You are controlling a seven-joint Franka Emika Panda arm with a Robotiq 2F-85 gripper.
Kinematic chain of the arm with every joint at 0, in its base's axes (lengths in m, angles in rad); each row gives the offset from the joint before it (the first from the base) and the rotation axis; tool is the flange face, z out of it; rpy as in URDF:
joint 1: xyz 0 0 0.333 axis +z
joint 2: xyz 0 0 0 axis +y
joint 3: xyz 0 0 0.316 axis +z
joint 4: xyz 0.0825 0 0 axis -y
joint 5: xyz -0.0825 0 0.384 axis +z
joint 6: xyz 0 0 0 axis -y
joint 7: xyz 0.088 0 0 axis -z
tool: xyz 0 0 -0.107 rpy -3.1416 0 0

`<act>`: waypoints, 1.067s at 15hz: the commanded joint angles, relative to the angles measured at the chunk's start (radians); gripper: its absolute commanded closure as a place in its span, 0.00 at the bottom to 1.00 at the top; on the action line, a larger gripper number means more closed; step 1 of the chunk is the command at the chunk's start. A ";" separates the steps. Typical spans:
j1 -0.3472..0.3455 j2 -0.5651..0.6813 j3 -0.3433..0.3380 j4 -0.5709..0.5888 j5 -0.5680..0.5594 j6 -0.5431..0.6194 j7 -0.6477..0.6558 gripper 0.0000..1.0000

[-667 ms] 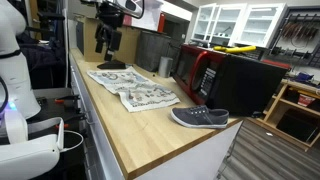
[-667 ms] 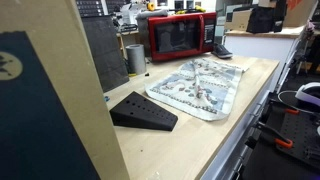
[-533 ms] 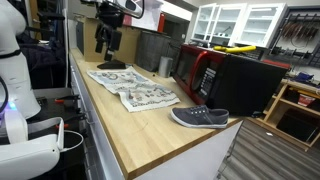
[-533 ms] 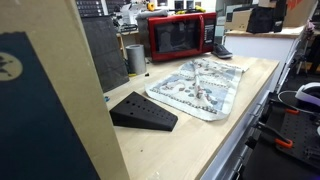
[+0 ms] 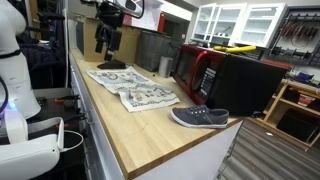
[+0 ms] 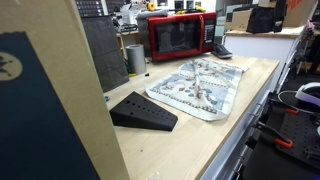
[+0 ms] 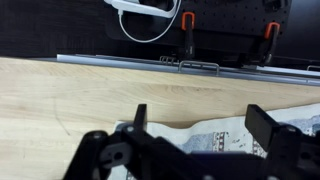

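My gripper (image 5: 107, 44) hangs high over the wooden counter (image 5: 150, 130), near its edge. The wrist view has the gripper (image 7: 205, 125) open, its two black fingers (image 7: 139, 118) wide apart with nothing between them. Below them lies the edge of a patterned grey-and-white cloth (image 7: 205, 142) on the wood. In both exterior views the cloth (image 5: 132, 88) (image 6: 200, 85) is spread flat on the counter. A black wedge (image 6: 143, 111) sits beside the cloth. The gripper itself is just visible in the exterior view with the wedge in front.
A dark blue shoe (image 5: 199, 117) lies near the counter's near corner. A red microwave (image 5: 195, 70) (image 6: 180, 35) and a black box (image 5: 245, 82) stand along the back. A metal cup (image 6: 135, 58) stands by the microwave. A large board (image 6: 50, 100) blocks part of an exterior view.
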 commanded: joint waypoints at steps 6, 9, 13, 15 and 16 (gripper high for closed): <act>-0.011 0.023 0.013 -0.022 0.000 0.042 0.019 0.00; -0.015 0.073 0.009 -0.023 -0.002 0.103 0.032 0.00; -0.026 0.158 0.023 -0.037 0.004 0.236 0.094 0.00; -0.024 0.208 0.038 -0.047 0.011 0.300 0.142 0.00; -0.019 0.231 0.052 -0.055 0.018 0.329 0.173 0.00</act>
